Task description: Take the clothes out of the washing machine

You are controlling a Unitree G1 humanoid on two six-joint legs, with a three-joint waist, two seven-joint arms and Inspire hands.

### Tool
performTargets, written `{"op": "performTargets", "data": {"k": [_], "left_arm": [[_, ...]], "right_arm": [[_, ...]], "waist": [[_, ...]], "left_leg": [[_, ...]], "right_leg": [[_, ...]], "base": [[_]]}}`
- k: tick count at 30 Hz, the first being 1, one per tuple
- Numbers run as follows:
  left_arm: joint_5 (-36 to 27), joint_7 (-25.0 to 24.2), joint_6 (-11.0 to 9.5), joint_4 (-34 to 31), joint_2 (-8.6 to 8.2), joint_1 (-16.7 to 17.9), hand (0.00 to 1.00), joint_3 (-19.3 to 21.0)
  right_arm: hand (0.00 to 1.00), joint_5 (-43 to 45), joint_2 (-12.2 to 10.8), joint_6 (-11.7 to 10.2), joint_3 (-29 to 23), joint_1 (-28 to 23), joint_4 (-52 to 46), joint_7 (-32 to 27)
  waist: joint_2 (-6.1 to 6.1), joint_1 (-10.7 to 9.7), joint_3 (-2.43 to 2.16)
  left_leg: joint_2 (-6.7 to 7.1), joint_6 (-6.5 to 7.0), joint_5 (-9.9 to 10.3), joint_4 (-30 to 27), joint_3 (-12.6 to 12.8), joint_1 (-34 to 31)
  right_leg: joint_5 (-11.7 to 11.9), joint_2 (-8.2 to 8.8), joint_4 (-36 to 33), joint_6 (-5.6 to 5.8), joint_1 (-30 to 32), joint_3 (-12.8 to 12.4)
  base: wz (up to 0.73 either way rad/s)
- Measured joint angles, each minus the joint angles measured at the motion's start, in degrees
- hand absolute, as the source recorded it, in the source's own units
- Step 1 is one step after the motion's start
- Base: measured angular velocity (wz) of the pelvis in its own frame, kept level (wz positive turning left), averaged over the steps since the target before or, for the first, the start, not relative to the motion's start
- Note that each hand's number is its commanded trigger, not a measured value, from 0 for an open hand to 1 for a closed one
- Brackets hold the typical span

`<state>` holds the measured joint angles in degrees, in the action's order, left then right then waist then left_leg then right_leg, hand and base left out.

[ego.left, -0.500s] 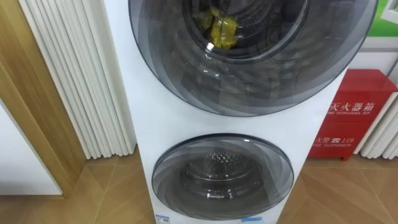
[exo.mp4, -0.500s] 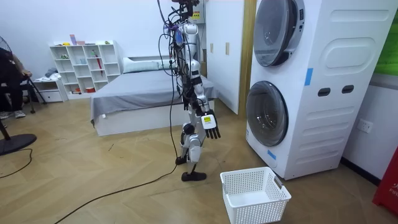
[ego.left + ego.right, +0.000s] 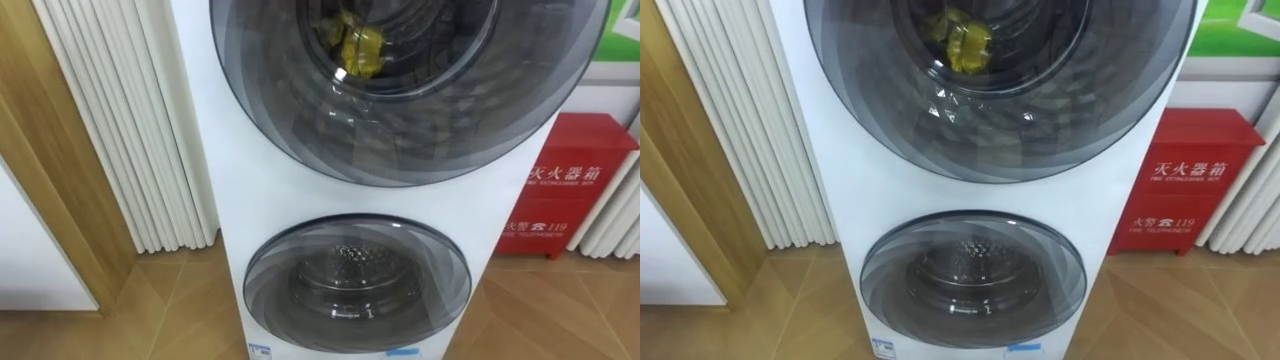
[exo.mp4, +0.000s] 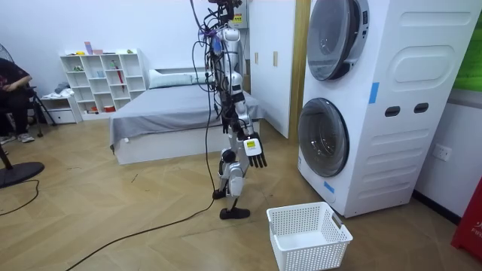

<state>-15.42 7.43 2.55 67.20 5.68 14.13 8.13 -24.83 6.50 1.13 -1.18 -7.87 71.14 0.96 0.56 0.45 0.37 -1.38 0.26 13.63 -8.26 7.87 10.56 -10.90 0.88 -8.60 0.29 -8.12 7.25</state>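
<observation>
A yellow garment (image 3: 358, 45) lies in the upper drum of the stacked white washing machine (image 4: 376, 105), behind the shut round glass door (image 3: 400, 120). The lower drum behind its shut door (image 3: 357, 285) looks bare. I stand upright on the wooden floor a short step from the machine, facing it. My right hand (image 4: 254, 148) hangs at my side in the room view with its fingers straight, holding nothing.
A white laundry basket (image 4: 309, 235) stands on the floor in front of the machine. A red cabinet (image 3: 570, 185) sits to the machine's right, and white ribbed panels (image 3: 130, 130) to its left. Behind me are a bed (image 4: 173, 120) and a seated person (image 4: 11, 83).
The eye view has shifted very slightly. The seated person at the room view's left has leaned further into the picture. The doors and the garment are as before.
</observation>
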Motion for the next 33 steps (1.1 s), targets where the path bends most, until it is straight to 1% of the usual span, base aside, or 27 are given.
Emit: {"op": "performTargets", "data": {"k": [7, 11, 12, 14, 16, 17, 19, 20, 22, 23, 24, 26, 27, 28, 29, 30, 32, 33], "left_arm": [[-0.7, -1.0, 0.0, 0.0, 0.11, 0.3, 0.0, 0.0], [-0.7, -1.0, 0.1, 0.2, 0.13, 0.4, 0.0, 0.0], [-0.6, -1.0, 0.2, 0.2, 0.13, 0.5, 0.0, 0.0], [-0.6, -1.0, 0.2, 0.2, 0.11, 0.7, 0.0, 0.3], [-0.6, -1.4, 0.4, -0.7, 0.11, 1.5, 0.0, 1.4], [-0.6, -1.4, 0.6, -1.3, 0.18, 1.9, 0.0, 2.1], [-0.6, -1.4, 1.1, -1.5, 0.29, 1.9, 0.0, 3.1], [-0.3, -1.6, 1.2, -1.6, 0.32, 2.1, 0.0, 3.8], [-0.1, -1.9, 1.2, -1.6, 0.56, 2.2, 0.0, 5.4], [-0.1, -1.9, 1.2, -1.6, 1.06, 2.1, 0.0, 5.4], [-0.1, -1.9, 1.2, -1.5, 1.29, 2.0, 0.0, 5.2], [0.1, -2.1, 1.3, -1.6, 2.01, 1.7, 0.0, 5.1], [0.1, -2.2, 1.3, -1.9, 2.1, 1.7, 0.0, 5.1], [0.1, -2.6, 1.3, -2.0, 2.32, 1.6, 0.0, 5.1], [0.7, -2.7, 1.3, -2.4, 2.45, 1.6, 0.0, 5.1], [1.2, -2.7, 1.2, -2.6, 2.45, 1.6, 0.0, 5.1], [1.7, -2.7, 1.2, -2.8, 2.65, 1.7, 0.0, 5.1], [1.7, -2.7, 1.2, -2.8, 2.7, 1.7, 0.0, 5.1]], "right_arm": [[0.0, -1.0, 0.0, 0.3, -0.2, 0.1, 0.1, -1.1], [0.0, -2.6, -0.1, 1.5, -0.9, 0.0, 0.2, -2.5], [0.0, -2.8, -0.2, 1.5, -1.3, 0.0, 0.2, -2.7], [0.0, -3.0, -0.4, 1.5, -3.9, -0.2, 0.2, -4.3], [0.0, -3.7, -0.3, 1.7, -6.3, -0.2, -0.4, -5.7], [0.0, -4.3, -0.1, 2.0, -8.0, -0.2, -1.5, -6.8], [0.0, -4.3, 0.3, 2.2, -10.5, 0.0, -3.6, -8.6], [0.0, -4.4, 0.5, 2.7, -12.7, -0.1, -6.5, -10.1], [0.0, -3.9, 1.1, 2.6, -14.8, 0.2, -11.4, -12.7], [0.0, -2.7, 1.7, 2.6, -16.0, 1.4, -13.1, -14.1], [0.0, -1.8, 2.0, 2.6, -16.1, 2.0, -14.2, -15.0], [0.0, 0.3, 3.0, 2.6, -16.4, 2.7, -22.4, -18.7], [0.0, 0.4, 3.1, 2.6, -16.4, 2.7, -25.1, -19.5], [0.0, 0.8, 3.6, 2.2, -16.4, 3.0, -29.6, -20.5], [0.0, 2.0, 3.9, 2.0, -16.5, 3.1, -33.4, -21.6], [0.0, 3.0, 4.1, 2.0, -16.4, 3.3, -35.1, -22.0], [0.0, 7.7, 4.6, 2.0, -16.4, 3.7, -42.4, -22.8], [0.0, 8.8, 4.7, 2.0, -16.4, 3.8, -43.9, -22.9]], "waist": [[-0.03, -0.2, -0.02], [-0.06, -0.2, -0.01], [-0.09, -0.3, -0.02], [-0.07, -0.4, -0.02], [0.2, -0.9, -0.07], [0.54, -1.6, -0.21], [0.77, -1.9, -0.26], [0.8, -1.8, -0.23], [0.86, -1.8, -0.24], [1.08, -1.8, -0.25], [1.14, -1.8, -0.24], [1.32, -1.8, -0.26], [1.34, -1.8, -0.22], [1.36, -1.8, -0.1], [1.46, -2.0, -0.11], [1.62, -2.0, -0.15], [2.0, -1.9, -0.14], [2.14, -2.0, -0.15]], "left_leg": [[0.01, 0.0, 0.0, -0.1, 0.0, 0.0], [0.03, 0.0, 0.0, -0.2, -0.1, 0.0], [0.03, 0.0, 0.0, -0.3, -0.1, 0.0], [0.04, 0.0, 0.0, -0.4, -0.1, -0.1], [0.04, 0.0, 0.0, -0.4, -0.2, -0.1], [0.02, 0.0, 0.0, -0.4, -0.3, 0.0], [0.03, 0.0, 0.0, -0.4, -0.4, 0.2], [0.03, 0.0, 0.0, -0.4, -0.2, 0.3], [0.01, 0.0, 0.0, -0.4, 0.0, 0.3], [0.01, 0.0, 0.0, -0.4, 0.3, 0.6], [0.0, 0.0, 0.0, -0.5, 0.6, 0.6], [0.0, 0.0, 0.0, -0.5, 1.1, 0.2], [0.0, 0.0, 0.0, -0.5, 1.3, 0.0], [0.01, 0.0, 0.0, -0.5, 1.4, -0.2], [0.02, 0.0, 0.0, -0.5, 1.4, -0.3], [0.03, 0.0, 0.0, -0.5, 1.4, -0.4], [0.0, 0.0, 0.0, -0.5, 1.3, -1.0], [-0.01, 0.0, 0.0, -0.5, 1.3, -1.1]], "right_leg": [[0.0, 0.03, 0.0, -0.02, -0.1, 0.0], [0.0, 0.05, 0.0, -0.02, -0.2, 0.0], [0.0, 0.05, 0.0, -0.02, -0.2, -0.1], [0.0, 0.1, -0.1, -0.02, -0.3, 0.2], [-0.1, 0.14, -0.2, -0.05, -0.2, 0.5], [-0.1, 0.14, -0.1, -0.06, -0.3, 0.5], [-0.1, 0.16, -0.1, -0.06, -0.4, 0.5], [-0.1, 0.16, -0.1, -0.06, -0.3, 0.2], [-0.1, 0.05, -0.1, -0.05, -0.2, -0.4], [-0.1, 0.02, -0.2, -0.05, -0.1, -0.6], [-0.1, 0.02, -0.3, -0.05, 0.0, -0.7], [-0.1, 0.03, -0.6, -0.04, 0.7, -0.8], [-0.1, 0.04, -0.8, -0.04, 1.0, -0.8], [-0.1, 0.05, -1.0, -0.04, 1.3, -1.0], [-0.1, 0.05, -1.2, -0.04, 1.4, -1.1], [-0.1, 0.07, -1.2, -0.04, 1.5, -1.1], [-0.1, 0.02, -1.3, -0.06, 2.0, -1.0], [-0.1, 0.02, -1.2, -0.06, 2.1, -1.0]], "base": [[0.0], [0.0], [0.0], [0.05], [0.06], [0.03], [-0.02], [-0.11], [-0.12], [-0.08], [-0.09], [-0.09], [-0.09], [-0.06], [-0.05], [0.0], [0.0], [0.0]]}}
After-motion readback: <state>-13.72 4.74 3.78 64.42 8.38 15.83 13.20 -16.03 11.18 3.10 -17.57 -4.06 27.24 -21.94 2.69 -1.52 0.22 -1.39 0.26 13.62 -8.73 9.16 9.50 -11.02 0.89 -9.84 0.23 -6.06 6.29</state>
